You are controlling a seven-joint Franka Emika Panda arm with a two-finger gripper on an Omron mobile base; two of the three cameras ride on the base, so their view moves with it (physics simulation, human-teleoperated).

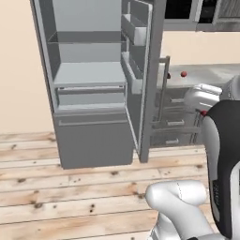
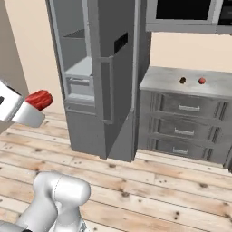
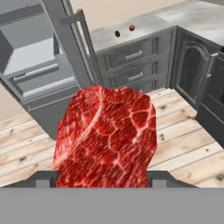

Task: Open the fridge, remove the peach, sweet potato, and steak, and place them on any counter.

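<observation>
A tall dark grey fridge (image 1: 89, 93) stands open at the left, its light grey shelves bare. In the right base view, the gripper (image 2: 38, 102) at the left edge holds one flat, marbled red steak (image 2: 39, 99) between its jaws, above the wood plank floor. The hand view shows the steak (image 3: 105, 138) close up, irregular and glossy. On the marbled stone counter (image 2: 213, 86) to the right lie two small things about midway between its front and back edges: a dark brown sweet potato (image 2: 182, 80) and a round peach (image 2: 202, 80).
</observation>
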